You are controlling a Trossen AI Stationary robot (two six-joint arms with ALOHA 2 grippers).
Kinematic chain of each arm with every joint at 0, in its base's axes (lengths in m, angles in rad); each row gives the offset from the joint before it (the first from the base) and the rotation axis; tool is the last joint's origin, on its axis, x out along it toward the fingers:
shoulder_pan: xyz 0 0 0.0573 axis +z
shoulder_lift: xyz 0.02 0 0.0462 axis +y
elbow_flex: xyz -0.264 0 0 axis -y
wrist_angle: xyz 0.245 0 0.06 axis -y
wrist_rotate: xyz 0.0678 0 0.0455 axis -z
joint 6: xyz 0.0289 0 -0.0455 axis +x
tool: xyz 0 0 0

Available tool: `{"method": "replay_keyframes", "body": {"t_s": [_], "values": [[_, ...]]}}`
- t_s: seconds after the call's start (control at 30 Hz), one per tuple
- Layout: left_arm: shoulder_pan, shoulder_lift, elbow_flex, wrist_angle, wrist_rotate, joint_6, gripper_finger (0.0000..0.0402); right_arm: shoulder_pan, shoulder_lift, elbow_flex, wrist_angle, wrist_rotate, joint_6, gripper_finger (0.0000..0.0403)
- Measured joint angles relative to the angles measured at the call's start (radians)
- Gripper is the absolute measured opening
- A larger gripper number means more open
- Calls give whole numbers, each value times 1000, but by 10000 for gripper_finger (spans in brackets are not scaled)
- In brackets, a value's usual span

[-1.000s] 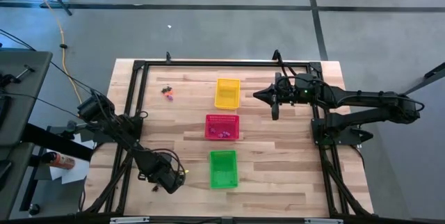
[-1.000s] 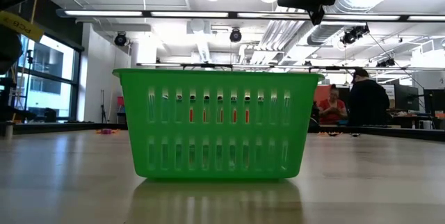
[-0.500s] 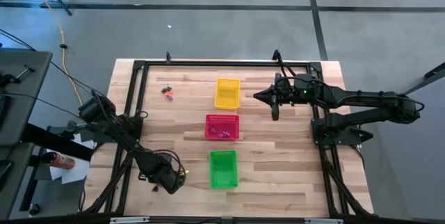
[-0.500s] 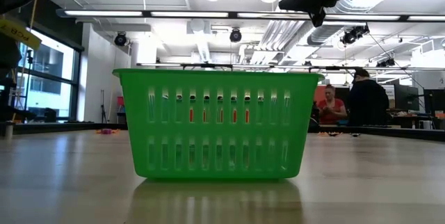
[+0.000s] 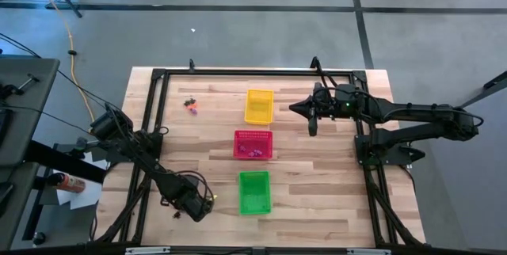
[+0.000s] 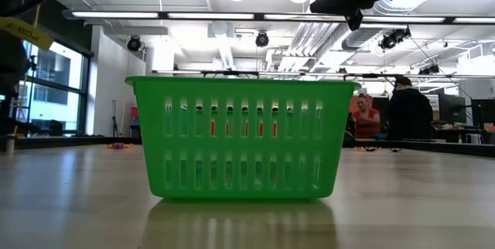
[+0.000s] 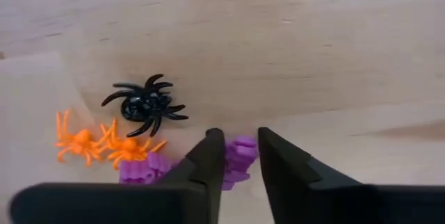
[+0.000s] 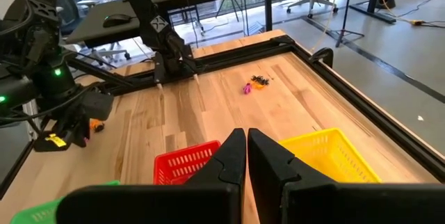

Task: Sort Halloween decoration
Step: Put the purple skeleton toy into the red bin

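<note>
My left gripper points down at the table's near left, over a small heap of Halloween decoration: a black spider, orange spiders and purple trinkets, all lying on the wood. It is shut on one purple trinket. More trinkets lie at the far left, and some purple ones lie in the red basket. My right gripper waits shut, raised beside the yellow basket. My left gripper has the purple trinket pinched between its two fingers. The fingers come from above, pointing down. The trinket still lies on the table among the other pieces; which part of it they have cannot be told.
Yellow, red and green baskets stand in a row down the table's middle; the green one fills the low view. A black frame runs around the table. People sit in the room behind.
</note>
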Motion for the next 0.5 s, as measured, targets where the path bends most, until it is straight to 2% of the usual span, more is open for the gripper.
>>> {"method": "replay_keyframes", "body": {"t_s": [0.17,0.33,0.5], "values": [[0,-3,0,-2,-6,65,13,0,0,0,0,0,0,12],[-2,-24,-4,-10,-18,109,10,0,0,0,0,0,-9,12],[0,-101,-5,-7,-36,283,4,0,0,0,0,2,-44,12]]}}
